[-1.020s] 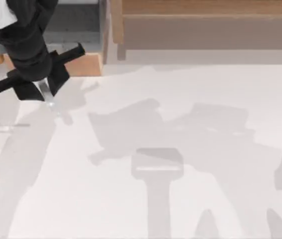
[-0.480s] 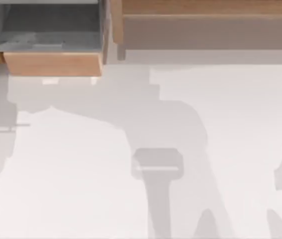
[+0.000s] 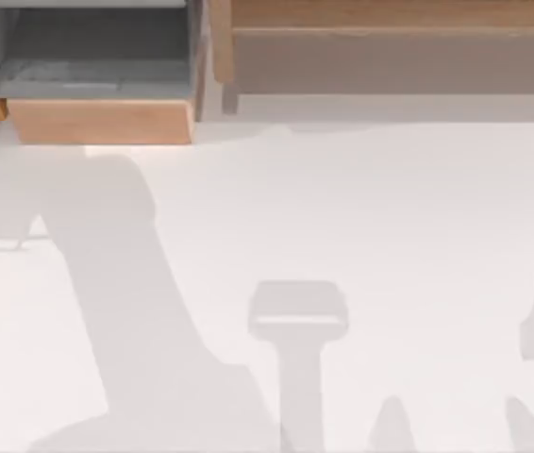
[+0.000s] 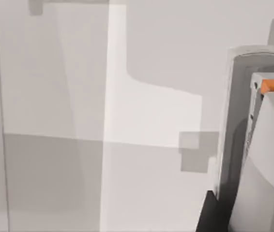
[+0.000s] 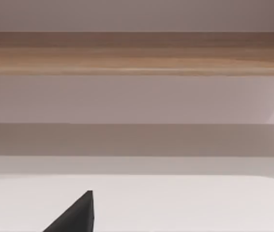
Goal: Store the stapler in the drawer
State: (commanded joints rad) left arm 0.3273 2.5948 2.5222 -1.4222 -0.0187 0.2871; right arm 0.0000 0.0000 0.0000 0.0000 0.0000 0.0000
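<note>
You are looking at the stapler (image 3: pixel 88 85) lying as a faint pale bar on the grey floor of the drawer (image 3: pixel 97 121), just behind the tan front panel. Its long axis is running parallel with that panel, along the table's far edge. It is almost as pale as its surroundings, so treat that reading as probable rather than certain. The drawer is standing pulled out at the table's (image 3: pixel 418 217) far-left corner, with the long brown wooden unit (image 3: pixel 390 47) lying beside it along the far edge toward the right. A grey T-shaped shadow (image 3: pixel 297 321) is falling on the bare surface near the near edge. That shadow is not the stapler. A dark sliver of the left gripper (image 4: pixel 205 217) is showing in the left wrist view, close beside a grey wall with an orange-tan edge, which I judge to be part of the drawer. A dark wedge of the right gripper (image 5: pixel 76 215) is showing in the right wrist view, facing the wooden unit. I cannot tell whether either claw is released or clenched. In my judgement the storing is essentially done. If a closing push is needed, the left arm is the nearer one, and the push should run square to the stapler's length.
</note>
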